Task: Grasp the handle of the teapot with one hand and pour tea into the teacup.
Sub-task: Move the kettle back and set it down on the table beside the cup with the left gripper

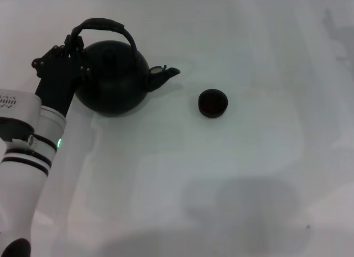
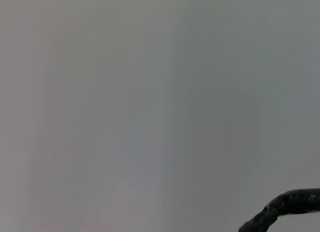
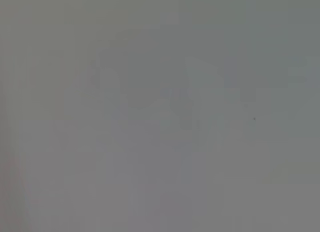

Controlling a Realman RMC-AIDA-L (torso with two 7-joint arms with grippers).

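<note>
Teapot stood upright on the white surface, toward the robot's left, spout aimed at the teacup. Cup sat apart from the pot, out beyond the spout tip, nothing touching it.

Left end effector was at the left foot of the handle, black body pressed against the pot's flank. It was nearly closed, most likely with hold of the handle; dark fingers merged with dark pot. Left wrist view showed only a short curve of handle at the frame edge. Right arm out of sight.

Risks, as judged: contact looked low on the hoop, off-centre. Lifting from there could swing the pot, spill early, or slide the grip along the arch. Cup is small and light; an overshooting spout could knock it or miss.
</note>
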